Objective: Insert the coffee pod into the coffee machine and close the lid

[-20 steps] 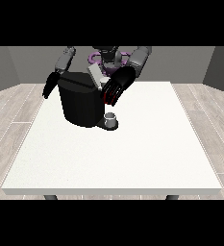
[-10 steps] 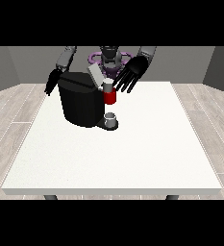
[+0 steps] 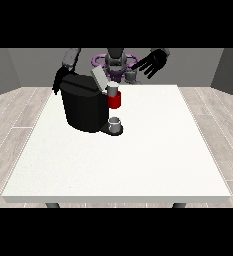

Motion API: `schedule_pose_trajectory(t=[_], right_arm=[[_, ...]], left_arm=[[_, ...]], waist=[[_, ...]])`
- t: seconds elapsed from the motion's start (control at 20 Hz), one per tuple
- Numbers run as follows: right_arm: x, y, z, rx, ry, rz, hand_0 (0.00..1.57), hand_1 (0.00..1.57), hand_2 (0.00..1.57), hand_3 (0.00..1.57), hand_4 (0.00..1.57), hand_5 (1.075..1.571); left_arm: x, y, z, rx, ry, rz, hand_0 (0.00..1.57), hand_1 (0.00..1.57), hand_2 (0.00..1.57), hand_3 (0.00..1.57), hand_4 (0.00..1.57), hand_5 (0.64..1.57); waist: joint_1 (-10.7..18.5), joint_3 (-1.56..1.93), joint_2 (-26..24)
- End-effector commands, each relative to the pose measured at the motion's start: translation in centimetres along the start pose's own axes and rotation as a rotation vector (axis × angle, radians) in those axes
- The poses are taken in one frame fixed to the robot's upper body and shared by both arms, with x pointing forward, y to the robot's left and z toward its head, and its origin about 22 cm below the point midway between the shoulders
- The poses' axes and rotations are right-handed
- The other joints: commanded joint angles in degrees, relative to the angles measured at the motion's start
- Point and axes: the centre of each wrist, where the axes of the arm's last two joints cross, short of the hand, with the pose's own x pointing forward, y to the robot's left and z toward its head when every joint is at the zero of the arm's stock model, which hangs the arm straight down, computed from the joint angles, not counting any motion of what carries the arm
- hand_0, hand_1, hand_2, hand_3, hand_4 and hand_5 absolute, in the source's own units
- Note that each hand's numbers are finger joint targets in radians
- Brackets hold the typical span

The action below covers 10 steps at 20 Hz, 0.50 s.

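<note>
A black coffee machine (image 3: 83, 107) stands on the white table (image 3: 138, 150), left of centre. Its grey lid (image 3: 99, 78) tilts up, open. A grey coffee pod (image 3: 112, 89) sits on the machine's red holder (image 3: 115, 101). Below it a small grey cup (image 3: 115, 123) rests on the machine's base. The hand at the view's right (image 3: 153, 61) hovers high above the table's back edge, away from the machine, fingers spread and holding nothing. The hand at the view's left (image 3: 57, 82) hangs behind the machine's back left corner and is mostly in view.
The robot's torso (image 3: 116, 62) stands behind the table's far edge. The table's front edge (image 3: 118, 199) lies near the bottom of the view. Grey wood floor surrounds the table.
The hand at the view's right has let go near the pod holder and risen up and to the right, away from the machine. The pod now shows on the red holder. The lid stays raised.
</note>
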Motion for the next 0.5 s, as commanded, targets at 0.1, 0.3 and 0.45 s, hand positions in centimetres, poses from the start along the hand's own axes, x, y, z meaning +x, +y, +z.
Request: schedule_pose_trajectory(t=[0.1, 0.3, 0.45], right_arm=[[-4.0, -1.3, 3.0, -0.024, 0.095, -0.013, 0.00, 0.00, 0.00, 0.00, 0.00, 1.571], [-2.9, -0.4, 3.0, 0.037, 0.048, -0.038, 0.00, 0.00, 0.00, 0.00, 0.00, 1.571], [1.5, 1.0, 1.6, 0.159, -0.005, -0.079, 0.00, 0.00, 0.00, 0.00, 0.00, 1.571]], left_arm=[[-6.9, -8.2, 5.1, 0.061, 0.126, 0.454, 0.00, 0.00, 0.00, 0.00, 0.27, 1.571], [-9.4, -12.0, 8.5, -0.002, 0.218, 0.519, 0.00, 0.00, 0.00, 0.00, 0.39, 1.571], [-11.9, -11.7, 11.6, 0.002, 0.320, 0.535, 0.00, 0.00, 0.00, 0.00, 0.44, 1.571]], waist=[[4.8, 0.07, -9.6], [7.8, 0.12, -16.3], [7.4, 0.07, -18.5]])
